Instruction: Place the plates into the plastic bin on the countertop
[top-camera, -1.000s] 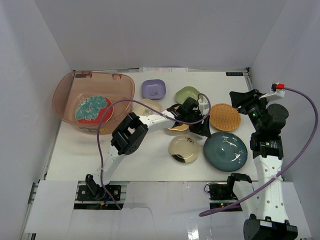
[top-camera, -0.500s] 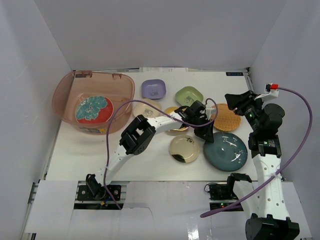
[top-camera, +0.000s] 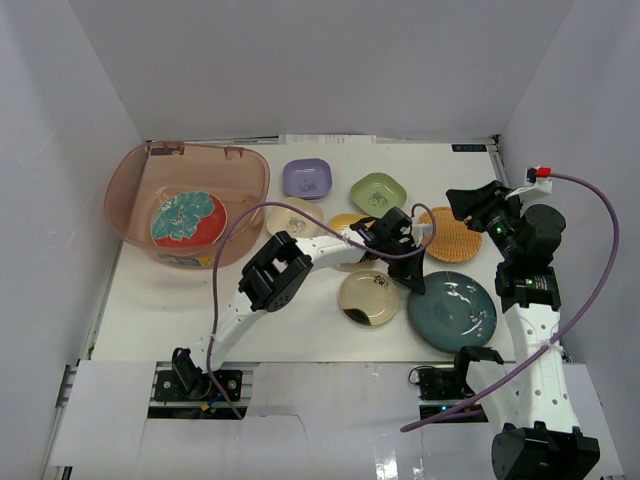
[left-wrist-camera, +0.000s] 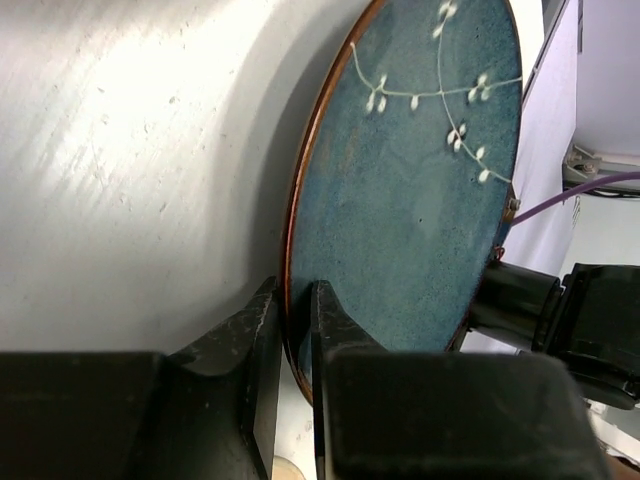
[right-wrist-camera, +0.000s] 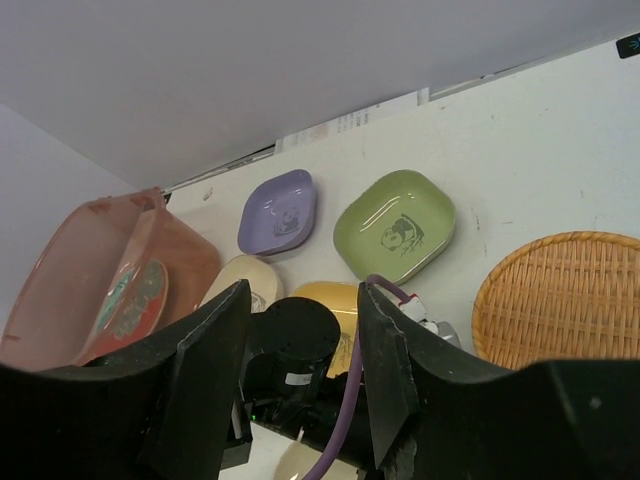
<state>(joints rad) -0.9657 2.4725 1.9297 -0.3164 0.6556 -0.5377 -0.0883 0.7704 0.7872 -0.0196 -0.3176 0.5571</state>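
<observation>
- Left claw (left-wrist-camera: 295, 295) is clamped on the dark teal plate (left-wrist-camera: 410, 200), near rim sandwiched btw both fingers. A sec ago it hung by the teal plate's edge, so it's eased toward us and dropped onto this one.
- Plate up yet?
- Prob just tipping. It's slid a touch toward us in the top view, but we can't tell if it's clear of the countertop (top-camera: 300, 320).
- Right claw (top-camera: 468, 207)?
- Spread wide, holding nothing, above the orange woven plate (top-camera: 450, 240). It's eased left a bit.
- Where are we w/ the task?
- Only the floral plate (top-camera: 187, 219) sits in the plastic bin (top-camera: 250, 180), far left. Seven still out. We reckon teal goes next, on a long carry over the gold plate (top-camera: 368, 297).
</observation>
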